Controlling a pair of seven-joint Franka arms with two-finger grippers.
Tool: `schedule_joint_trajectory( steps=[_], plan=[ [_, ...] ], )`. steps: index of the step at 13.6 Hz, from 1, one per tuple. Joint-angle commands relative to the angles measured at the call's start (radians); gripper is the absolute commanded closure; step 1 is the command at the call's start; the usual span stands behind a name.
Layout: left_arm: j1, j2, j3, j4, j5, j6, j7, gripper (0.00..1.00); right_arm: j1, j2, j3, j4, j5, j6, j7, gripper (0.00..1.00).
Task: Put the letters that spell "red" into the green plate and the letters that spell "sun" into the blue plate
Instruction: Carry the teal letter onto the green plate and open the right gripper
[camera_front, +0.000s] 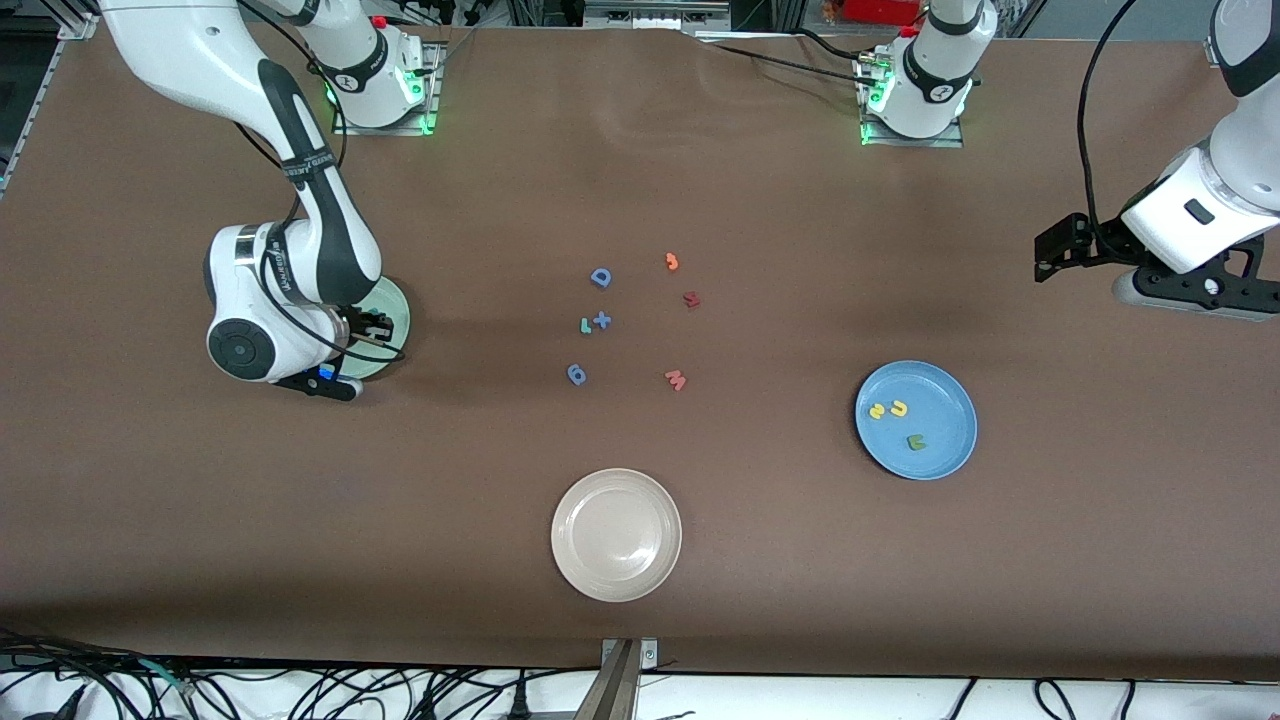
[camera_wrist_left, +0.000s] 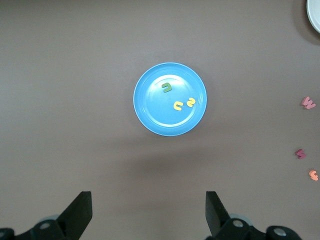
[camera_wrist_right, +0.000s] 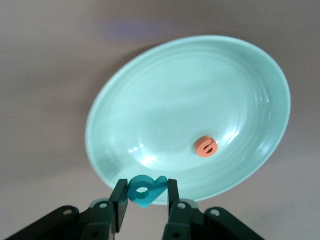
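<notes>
My right gripper is shut on the teal "d", held just above the edge of the green plate. The orange "e" lies in that plate. In the front view the right gripper and wrist cover most of the green plate. The thin teal "r" lies on the table near the middle. The blue plate holds the yellow "s", the yellow "u" and the green "n". My left gripper waits open and empty at its end of the table, well off the blue plate.
Loose letters lie mid-table: a blue "D", a blue plus, another blue letter, an orange hook piece, a dark red piece and a red "w". A beige-white plate sits nearest the front camera.
</notes>
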Motion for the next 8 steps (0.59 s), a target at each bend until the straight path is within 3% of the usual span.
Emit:
schedule_joint_trajectory(
  steps=[1, 3, 4, 6, 8],
  plan=[
    [0.01, -0.007, 0.007, 0.011, -0.023, -0.013, 0.032, 0.0, 0.01, -0.029, -0.005, -0.049, 0.016, 0.028, -0.03, 0.78],
    [0.012, -0.006, 0.007, 0.011, -0.026, -0.013, 0.03, 0.0, 0.012, -0.029, -0.005, -0.046, 0.016, 0.028, -0.029, 0.11],
    [0.012, -0.004, 0.007, 0.012, -0.025, -0.01, 0.03, 0.0, 0.012, -0.032, -0.005, -0.04, 0.016, 0.023, -0.017, 0.02],
    [0.014, -0.003, 0.007, 0.015, -0.025, -0.009, 0.03, 0.0, 0.021, -0.055, 0.004, -0.013, 0.016, -0.001, 0.023, 0.01],
    [0.012, -0.006, 0.0, 0.015, -0.025, -0.01, 0.03, 0.0, 0.029, -0.063, 0.077, 0.03, 0.018, -0.009, 0.154, 0.02]
  ],
)
